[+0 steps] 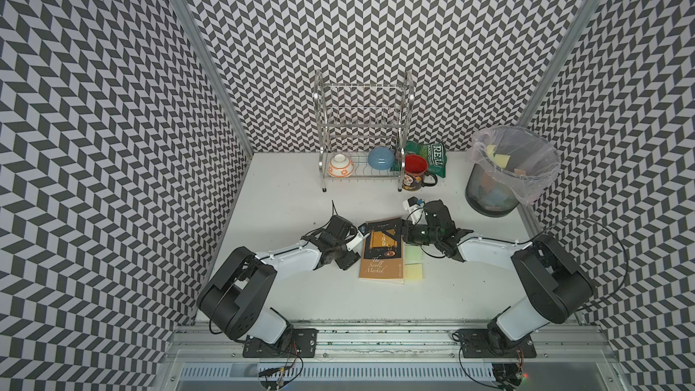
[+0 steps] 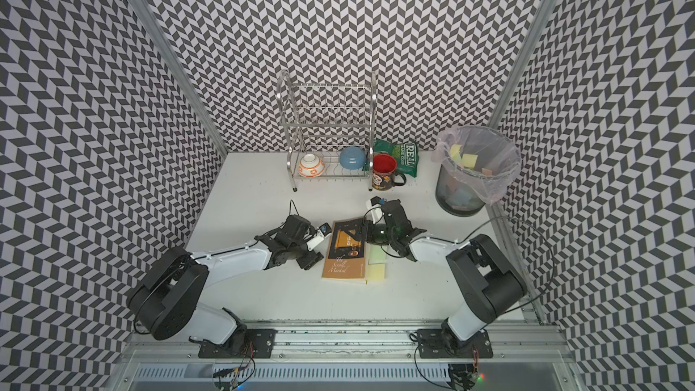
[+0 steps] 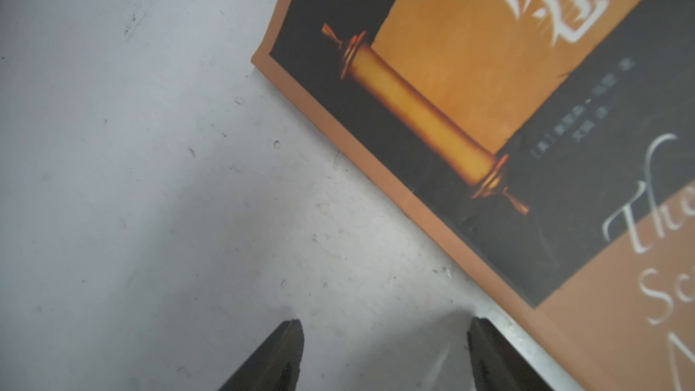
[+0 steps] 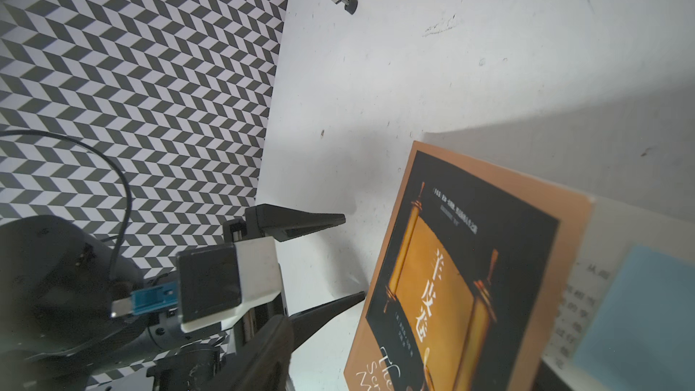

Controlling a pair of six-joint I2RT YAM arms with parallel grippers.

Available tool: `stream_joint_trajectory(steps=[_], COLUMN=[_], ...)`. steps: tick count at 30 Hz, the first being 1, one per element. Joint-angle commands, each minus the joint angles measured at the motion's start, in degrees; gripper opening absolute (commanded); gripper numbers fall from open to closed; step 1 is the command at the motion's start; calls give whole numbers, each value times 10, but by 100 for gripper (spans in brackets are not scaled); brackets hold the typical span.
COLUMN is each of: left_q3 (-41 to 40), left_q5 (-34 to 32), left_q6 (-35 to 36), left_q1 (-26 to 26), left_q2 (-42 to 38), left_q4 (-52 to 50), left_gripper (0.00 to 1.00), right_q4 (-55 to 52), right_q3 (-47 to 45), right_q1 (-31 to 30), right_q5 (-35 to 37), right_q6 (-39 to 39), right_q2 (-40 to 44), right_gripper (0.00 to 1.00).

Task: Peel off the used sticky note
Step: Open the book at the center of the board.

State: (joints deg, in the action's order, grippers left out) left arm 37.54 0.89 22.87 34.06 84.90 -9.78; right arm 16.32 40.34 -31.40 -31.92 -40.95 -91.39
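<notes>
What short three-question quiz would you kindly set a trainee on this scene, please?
1. True or false: the left hand is shut on the book.
2. How many discarded notes lie in the bin? A. none B. one C. several.
3. Fill in: in the right wrist view, the sticky note on the exposed page is ____.
Key: 1 false, it stands open beside the book; 2 C; 3 blue.

— What's around you?
— Black-and-white chevron walls [image 1: 376,24] on three sides of me, with metal posts [image 1: 211,69] in the far corners.
— And underneath?
— A white tabletop [image 1: 286,189], scuffed and speckled, evenly lit, with a metal rail [image 1: 376,336] along my near edge.
</notes>
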Motion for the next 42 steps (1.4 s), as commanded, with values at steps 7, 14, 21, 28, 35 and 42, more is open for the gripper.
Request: stream_joint_trajectory(steps=[7, 14, 21, 28, 35, 42], left_q3=[2, -19, -27, -29, -32, -22], left_q5=[16, 56, 51, 49, 59, 76], left_q6=[25, 29, 25, 16, 7, 14], left_q1=[-11, -11, -11, -11, -8, 7], left_q2=[-100, -157, -157, -146, -161, -210], left_q4=[-40, -33, -31, -22, -15, -27], left_gripper=[73, 72, 72, 72, 70, 70], right_q4=[12, 3, -93, -69, -48, -45], right_q3=[19, 39, 60, 33, 27, 40], right_q1=[-33, -41, -42, -42, -42, -42], right_q5=[-16, -1, 96, 105, 100, 99], right_q6=[14, -4, 18, 5, -14, -58], right_q2=[24, 28, 41, 19, 15, 30], right_gripper=[70, 63, 58, 48, 20, 6])
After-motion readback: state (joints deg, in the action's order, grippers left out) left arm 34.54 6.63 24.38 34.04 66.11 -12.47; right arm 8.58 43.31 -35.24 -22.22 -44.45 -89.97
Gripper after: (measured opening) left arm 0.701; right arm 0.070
